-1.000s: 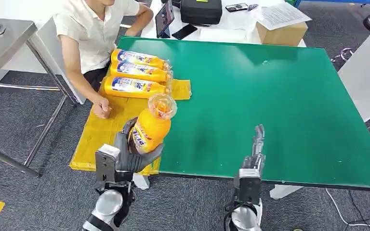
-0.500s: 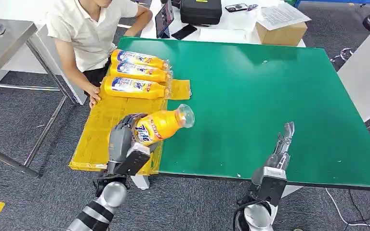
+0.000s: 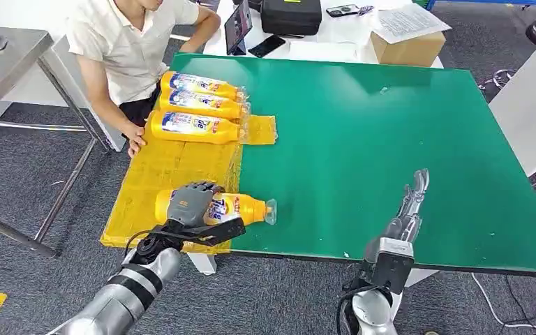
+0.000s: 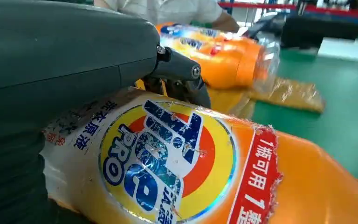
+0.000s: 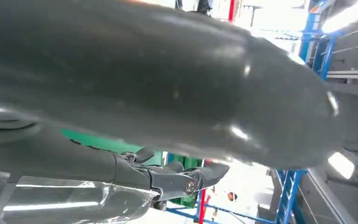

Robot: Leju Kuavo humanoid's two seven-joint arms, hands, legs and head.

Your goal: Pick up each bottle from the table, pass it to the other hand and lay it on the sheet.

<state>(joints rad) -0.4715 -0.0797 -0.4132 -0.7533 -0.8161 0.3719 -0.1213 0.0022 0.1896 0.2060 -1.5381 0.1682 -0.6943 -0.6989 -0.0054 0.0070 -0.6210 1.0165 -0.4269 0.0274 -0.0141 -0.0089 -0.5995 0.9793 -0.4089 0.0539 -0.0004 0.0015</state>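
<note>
Bottle (image 3: 213, 208) in hand: orange plastic, full-looking, glossy label wrap, clear cap (image 3: 270, 211). We judge it fairly heavy for its size, stiff in the body, slick where the label film is smooth; the torn label edge in the left wrist view suggests the wrap can shift under the fingers. Best hold, we think, is around the broad labelled middle, not the narrow neck, which would let it swing. It lies on its side at the near edge of the yellow sheet (image 3: 150, 185), cap pointing right and reaching onto the green counter (image 3: 391, 132). The left hand (image 3: 190, 204) sits over the bottle's middle from above, fingers wrapped down across the label, letting go of it. Whether the bottle's weight rests fully on the sheet we cannot tell. The right hand (image 3: 413, 199) hovers over the counter's near right part, well apart, fingers straight and holding nothing. Three more bottles (image 3: 199, 106) lie side by side at the sheet's far end, beside a seated person (image 3: 129, 49).
</note>
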